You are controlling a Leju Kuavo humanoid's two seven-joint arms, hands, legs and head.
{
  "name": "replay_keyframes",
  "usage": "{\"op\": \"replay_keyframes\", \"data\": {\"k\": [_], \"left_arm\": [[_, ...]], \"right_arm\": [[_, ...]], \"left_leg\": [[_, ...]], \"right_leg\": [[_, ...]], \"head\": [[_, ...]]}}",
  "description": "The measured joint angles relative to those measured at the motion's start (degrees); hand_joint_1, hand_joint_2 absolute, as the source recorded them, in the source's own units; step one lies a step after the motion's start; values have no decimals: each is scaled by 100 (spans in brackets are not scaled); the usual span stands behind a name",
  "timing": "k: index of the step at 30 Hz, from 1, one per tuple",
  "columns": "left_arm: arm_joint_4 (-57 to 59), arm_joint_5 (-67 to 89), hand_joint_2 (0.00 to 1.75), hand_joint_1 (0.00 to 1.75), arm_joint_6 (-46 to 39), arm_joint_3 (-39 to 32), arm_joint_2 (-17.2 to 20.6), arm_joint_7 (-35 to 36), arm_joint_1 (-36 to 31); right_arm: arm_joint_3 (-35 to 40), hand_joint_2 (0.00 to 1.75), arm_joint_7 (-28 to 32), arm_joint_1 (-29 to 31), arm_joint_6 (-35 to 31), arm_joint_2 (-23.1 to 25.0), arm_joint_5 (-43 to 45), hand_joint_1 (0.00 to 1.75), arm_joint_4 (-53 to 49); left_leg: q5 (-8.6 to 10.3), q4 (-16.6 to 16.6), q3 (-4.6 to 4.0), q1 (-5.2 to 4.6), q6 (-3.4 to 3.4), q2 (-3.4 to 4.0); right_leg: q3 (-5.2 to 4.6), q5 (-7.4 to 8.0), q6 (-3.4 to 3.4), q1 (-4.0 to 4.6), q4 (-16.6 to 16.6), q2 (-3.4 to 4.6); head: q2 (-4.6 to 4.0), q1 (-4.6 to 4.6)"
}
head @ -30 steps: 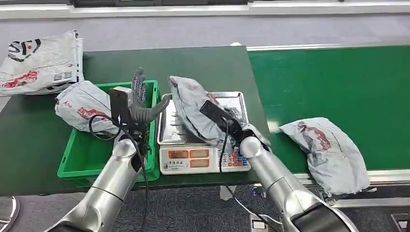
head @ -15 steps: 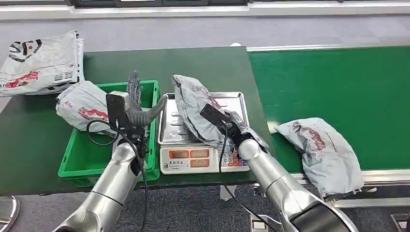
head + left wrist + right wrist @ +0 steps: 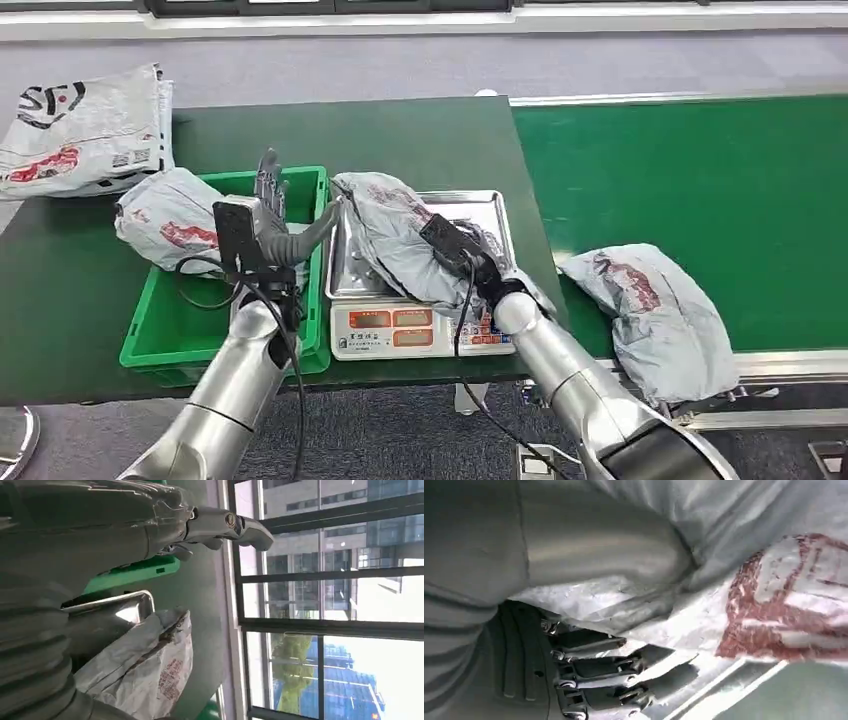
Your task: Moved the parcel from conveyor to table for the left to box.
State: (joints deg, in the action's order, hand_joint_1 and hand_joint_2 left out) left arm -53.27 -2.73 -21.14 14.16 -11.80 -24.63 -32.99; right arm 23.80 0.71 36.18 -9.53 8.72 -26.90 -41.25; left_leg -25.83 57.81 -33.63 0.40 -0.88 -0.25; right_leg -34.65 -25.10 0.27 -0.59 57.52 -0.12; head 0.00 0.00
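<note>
Right hand (image 3: 478, 262) is releasing the parcel (image 3: 395, 232), which lies on the scale (image 3: 420, 322) tray at the table's (image 3: 420, 140) front edge. Left hand (image 3: 275, 215) hovers beside it, fingers apart.

Crinkled glossy plastic parcel (image 3: 395, 235) — shiny steel scale tray (image 3: 480, 208) — matt green plastic crate (image 3: 185, 330)

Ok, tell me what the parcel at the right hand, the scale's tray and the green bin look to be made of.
Parcel: thin grey plastic film, probably a poly mailer; it crumples and creases glossily where the right hand is releasing it.
Scale tray: bare metal, likely stainless steel; it mirrors the light, with a rolled rim.
Green bin: rigid moulded plastic, judging by its uniform colour and thick, lipped walls.
</note>
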Motion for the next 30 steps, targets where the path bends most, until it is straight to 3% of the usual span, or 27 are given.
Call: {"op": "replay_keyframes", "data": {"k": [5, 6, 12, 22, 25, 30], "left_arm": [[-63, 225, 175, 0, -181, 123, 11, -50, -32], [-48, 255, 175, 0, -233, 174, 0, 17, -79], [182, 282, 175, 0, -419, 374, -127, 90, -413], [363, 599, 175, 0, -568, 581, -230, 121, -582], [501, 829, 175, 0, -443, 717, -234, 377, -684], [1098, 2062, 175, 0, 254, 1244, -227, 1500, -980]], "right_arm": [[-103, 175, 986, -324, -354, -31, 910, 0, -466], [-159, 0, 1158, -390, -448, -33, 1150, 0, -629], [-284, 0, 1248, -554, -695, -52, 1619, 0, -1484], [-577, 0, 1946, -854, -1011, -66, 2279, 0, -2316], [-675, 0, 2030, -921, -1248, -74, 2198, 0, -2500], [-866, 0, 1798, -982, -2416, -116, 1339, 0, -2564]], "left_leg": [[0, 1, -3, -1, 0, 1], [0, 1, -7, -1, -1, 0], [0, 1, -7, -1, 0, 11], [-1, 1, -10, -1, 0, 9], [-1, 1, -10, -1, 0, 11], [-1, 2, -10, -2, 0, 9]], "right_leg": [[-9, 0, 0, 1, 0, 4], [-11, 0, 0, 1, 0, 1], [-14, 2, 0, -1, 0, 12], [-17, 2, 0, -1, 0, 8], [-17, 2, 0, -2, 0, 12], [-15, 2, 0, -4, -2, 7]], "head": [[0, 0], [0, 0], [0, 0], [0, 0], [0, 0], [-2, 0]]}}
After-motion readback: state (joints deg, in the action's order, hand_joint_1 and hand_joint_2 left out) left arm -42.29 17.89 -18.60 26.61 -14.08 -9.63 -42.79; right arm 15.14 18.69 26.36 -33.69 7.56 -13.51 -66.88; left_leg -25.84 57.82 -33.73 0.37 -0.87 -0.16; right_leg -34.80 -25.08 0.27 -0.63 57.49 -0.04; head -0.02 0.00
